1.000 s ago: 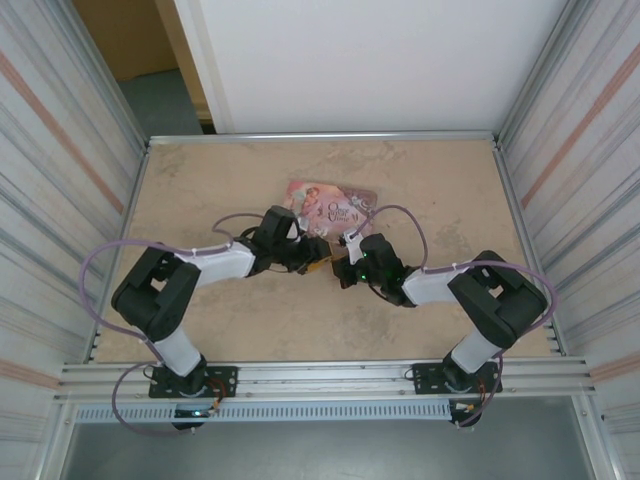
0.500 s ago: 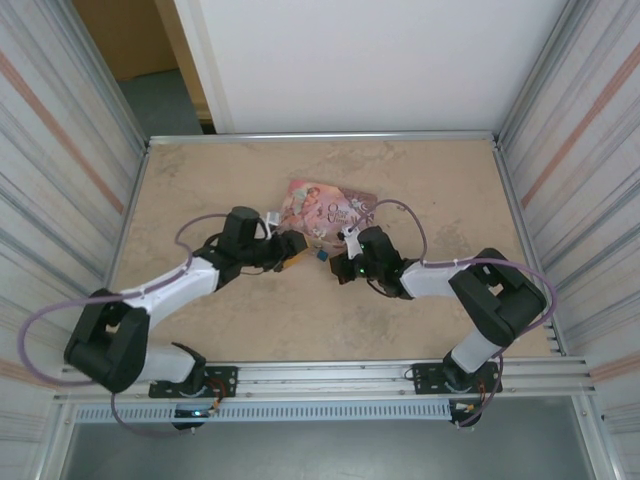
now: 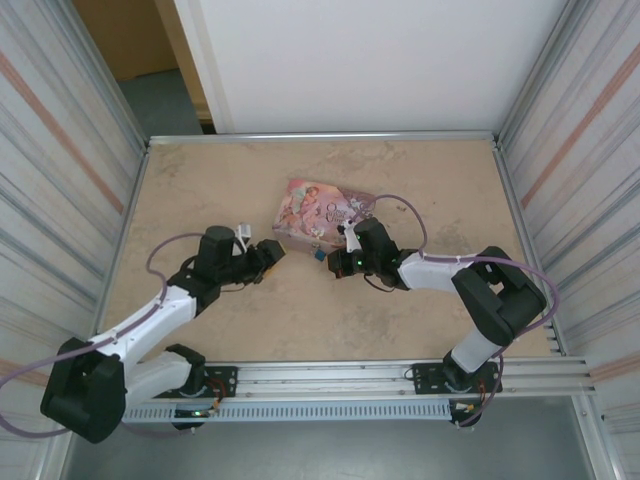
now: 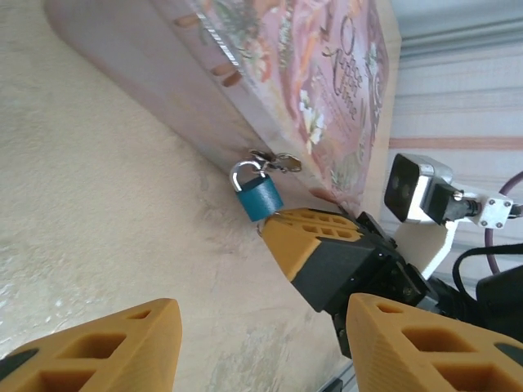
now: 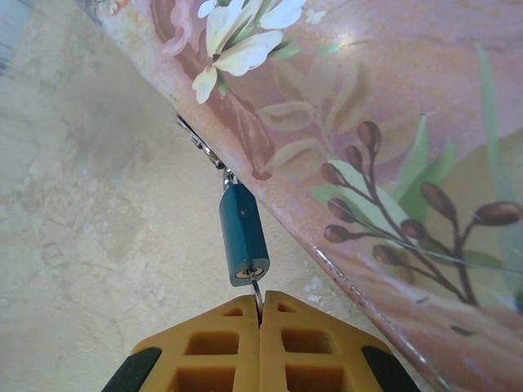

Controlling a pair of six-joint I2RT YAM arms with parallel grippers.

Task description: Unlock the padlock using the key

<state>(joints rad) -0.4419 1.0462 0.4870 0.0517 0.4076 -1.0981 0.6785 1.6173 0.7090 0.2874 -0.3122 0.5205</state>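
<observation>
The tiny blue padlock (image 5: 243, 235) hangs by its silvery shackle (image 4: 243, 171) from the hasp of the pink tin (image 3: 322, 210). A thin metal key (image 5: 257, 296) sticks out of its keyhole end. My right gripper (image 5: 260, 320) is shut on that key, right below the lock body. From above the padlock (image 3: 318, 254) sits just left of my right gripper (image 3: 336, 262). My left gripper (image 3: 268, 256) is open and empty, off to the left of the lock, its orange fingers (image 4: 90, 353) spread wide over bare table.
The pink illustrated tin (image 4: 294, 90) lies flat at the table's middle, behind the lock. Striped curtains close in both sides, and a rail (image 3: 320, 378) runs along the near edge. Purple cables loop off both arms.
My left arm has pulled back to the left and up, away from the padlock, with its gripper now open. The right gripper has edged slightly toward the tin and still holds the key.
</observation>
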